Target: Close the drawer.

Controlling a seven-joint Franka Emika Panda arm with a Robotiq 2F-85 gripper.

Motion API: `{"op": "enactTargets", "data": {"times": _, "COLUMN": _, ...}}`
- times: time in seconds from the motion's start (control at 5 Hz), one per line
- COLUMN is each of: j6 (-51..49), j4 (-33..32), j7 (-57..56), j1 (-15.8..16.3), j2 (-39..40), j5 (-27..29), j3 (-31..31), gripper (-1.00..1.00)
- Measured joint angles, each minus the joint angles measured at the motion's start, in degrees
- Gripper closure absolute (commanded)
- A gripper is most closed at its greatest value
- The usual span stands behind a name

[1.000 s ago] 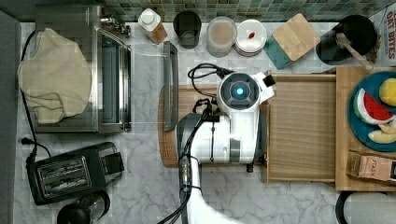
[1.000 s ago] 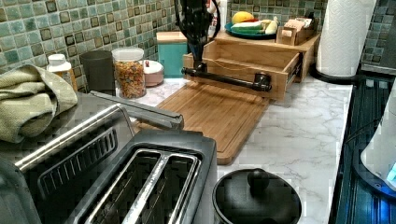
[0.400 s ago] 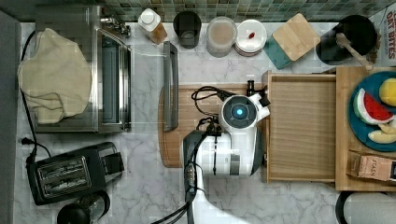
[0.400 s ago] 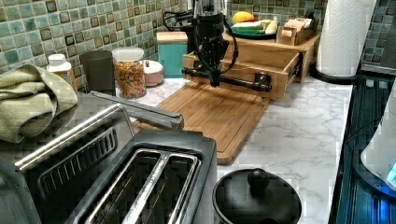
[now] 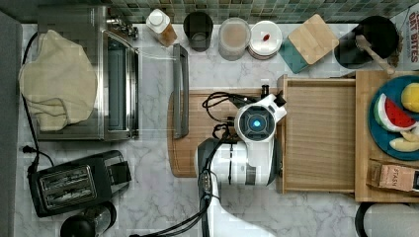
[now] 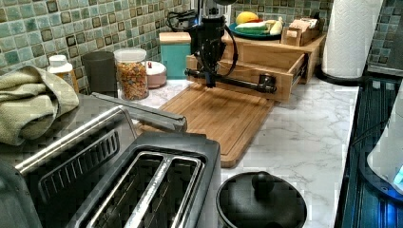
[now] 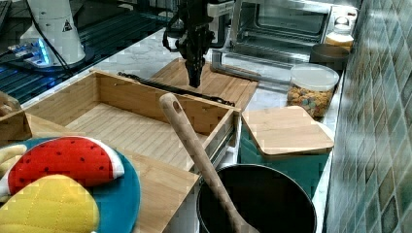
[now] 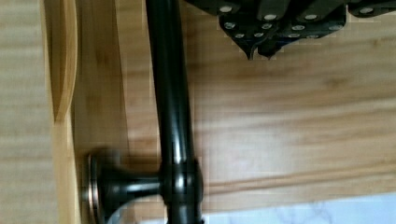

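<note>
The gripper (image 7: 196,81) points down, fingers together with nothing between them, just in front of the black handle bar (image 8: 172,107) on the drawer (image 5: 320,136), which stands pulled out, nothing inside. Under the gripper lies the cutting board (image 6: 223,116). Beyond the drawer, the cabinet top carries a blue plate (image 5: 395,143) with toy fruit. Farther off stand a cereal jar (image 6: 132,73) and toaster oven (image 5: 116,74). The arm hides the handle bar's middle in the top view.
</note>
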Motion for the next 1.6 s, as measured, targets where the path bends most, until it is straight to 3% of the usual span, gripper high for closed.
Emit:
{"op": "enactTargets", "data": {"times": 0.4, "j6": 0.6, "j4": 2.1, "j7": -4.3, "j1": -3.7, "j2": 3.9, "j5": 0.7, "j3": 0.0, "gripper": 1.00}}
{"op": "enactTargets", "data": {"times": 0.8, "j6": -1.1, "j4": 3.9, "j7": -12.1, "j1": -3.9, "j2": 4.9, "j5": 1.8, "j3": -0.8, "gripper": 1.00}}
{"op": "enactTargets", "data": {"times": 1.2, "j6": -9.1, "j4": 11.0, "j7": -25.5, "j1": -7.9, "j2": 8.6, "j5": 7.3, "j3": -0.3, "gripper": 1.00}}
{"op": "enactTargets", "data": {"times": 1.6, "j6": -12.5, "j4": 17.5, "j7": -26.2, "j1": -11.9, "j2": 12.8, "j5": 7.0, "j3": -3.6, "gripper": 1.00}}
